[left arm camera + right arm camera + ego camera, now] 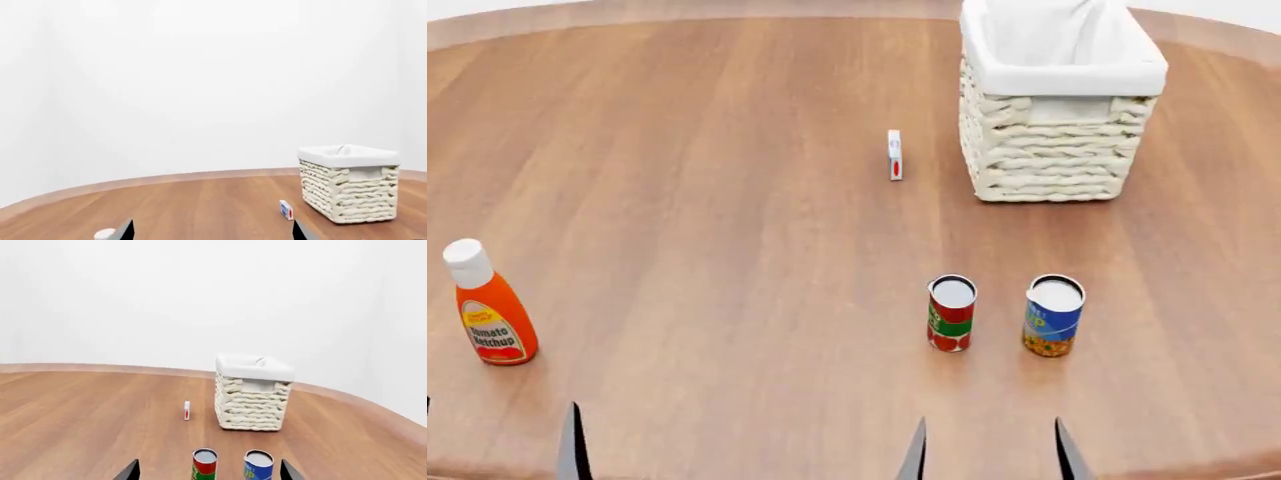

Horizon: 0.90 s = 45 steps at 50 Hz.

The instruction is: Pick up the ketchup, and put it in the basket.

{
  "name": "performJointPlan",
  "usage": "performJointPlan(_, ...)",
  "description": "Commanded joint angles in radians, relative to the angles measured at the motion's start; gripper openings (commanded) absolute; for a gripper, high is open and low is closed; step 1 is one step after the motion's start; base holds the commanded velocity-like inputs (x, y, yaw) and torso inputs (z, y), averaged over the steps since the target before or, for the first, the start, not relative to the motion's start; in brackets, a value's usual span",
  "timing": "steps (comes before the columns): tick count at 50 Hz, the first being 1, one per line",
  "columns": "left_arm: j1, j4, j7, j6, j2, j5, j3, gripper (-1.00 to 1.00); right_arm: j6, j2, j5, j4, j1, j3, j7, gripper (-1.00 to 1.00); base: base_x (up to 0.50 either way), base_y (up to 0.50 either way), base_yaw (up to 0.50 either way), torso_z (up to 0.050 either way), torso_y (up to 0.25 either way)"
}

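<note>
The ketchup (489, 318), an orange-red bottle with a white cap, stands upright at the table's near left. Only its cap (105, 234) shows in the left wrist view, beside one finger. The cream wicker basket (1048, 150) with a white liner stands at the far right; it also shows in the left wrist view (347, 195) and the right wrist view (250, 407). My left gripper (497, 452) is open and empty, just in front of the ketchup. My right gripper (990, 455) is open and empty, in front of the two cans.
A red-green can (952, 313) and a blue-yellow can (1053, 316) stand upright side by side at the near right. A small white box with a red mark (894, 155) stands left of the basket. The round wooden table (734, 200) has a raised edge.
</note>
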Motion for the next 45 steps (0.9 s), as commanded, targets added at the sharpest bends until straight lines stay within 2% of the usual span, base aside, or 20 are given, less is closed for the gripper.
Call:
performJointPlan(1, 0.014, 0.038, -0.019, 0.010, -0.013, -0.001, 0.003, 1.00, -0.003, 0.013, -0.013, -0.052, -0.013, -0.020, 0.028, 1.00, 0.00, 0.00, 0.00, 0.000, 0.000)
performJointPlan(16, 0.018, 0.037, -0.034, 0.026, -0.026, 0.005, 0.018, 1.00, -0.037, 0.032, -0.003, -0.052, -0.017, -0.028, 0.045, 1.00, 0.03, 0.00, 0.00, 0.000, 0.000)
performJointPlan(45, 0.007, 0.011, -0.057, 0.035, -0.045, 0.009, 0.039, 1.00, -0.037, 0.052, 0.001, -0.037, -0.008, -0.055, 0.074, 1.00, 0.50, -0.01, 0.00, 0.000, 0.000)
